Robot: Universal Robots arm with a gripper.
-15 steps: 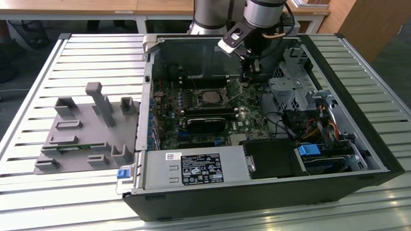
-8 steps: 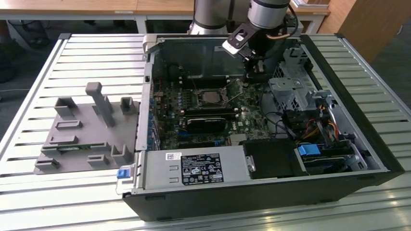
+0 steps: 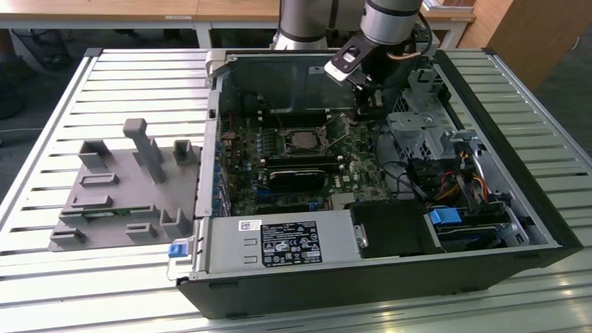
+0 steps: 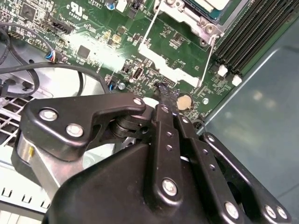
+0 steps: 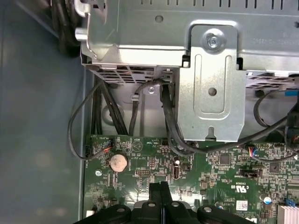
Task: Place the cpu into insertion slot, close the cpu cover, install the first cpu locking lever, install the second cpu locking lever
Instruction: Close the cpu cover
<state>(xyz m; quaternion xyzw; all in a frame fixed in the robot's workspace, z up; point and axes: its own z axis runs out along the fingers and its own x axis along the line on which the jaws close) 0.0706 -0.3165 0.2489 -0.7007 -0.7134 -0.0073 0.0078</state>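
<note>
The cpu, with a silver-grey top, lies in the insertion slot on the green board. The silver cpu cover is swung open to the right of it. Two thin wire levers slant away from the socket's corners over the board. In the exterior view my gripper hangs over the board to the right of and behind the socket. Its black fingers press together with nothing between them, and the gripper tip is close to a coin battery.
The open computer case sits on a slatted table. A metal drive cage with black cables stands beside the gripper. Long memory slots run next to the socket. A grey fixture stands at the exterior view's left.
</note>
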